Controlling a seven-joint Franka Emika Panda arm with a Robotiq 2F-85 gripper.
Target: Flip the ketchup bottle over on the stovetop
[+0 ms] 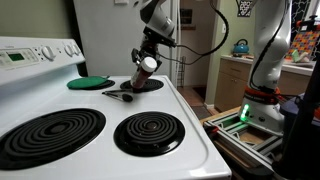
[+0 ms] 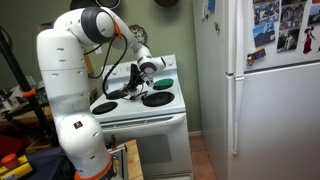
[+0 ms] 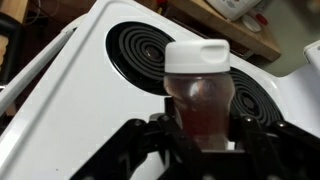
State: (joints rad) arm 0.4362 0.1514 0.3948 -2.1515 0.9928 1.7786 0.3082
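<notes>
Your claw (image 3: 200,128) is clamped on the ketchup bottle (image 3: 198,85). The bottle sits between its fingers, cap outward, and is held tilted above the middle of the stovetop (image 1: 195,130).

Overall light: soft, even indoor light; moderately bright, no hard-edged shadows.
Glare: broad pale sheen across the glossy stovetop (image 1: 195,105) in an exterior view; nearly washed-out white in the wrist view.
Dark areas: coil burners (image 1: 147,132) close to solid black, little detail between the rings.
Wrist exposure: cap of the ketchup bottle (image 3: 197,90) bright, almost blown out; gripper (image 3: 200,138) underexposed, close to a silhouette.
Wrist focus: soft on the near bottle and gripper.
Distortion: wide-angle bowing of the stovetop edges in the wrist view.
Room view: refrigerator (image 2: 268,90) brightly lit; lower left corner darker.
Detail: low resolution, soft throughout.
</notes>
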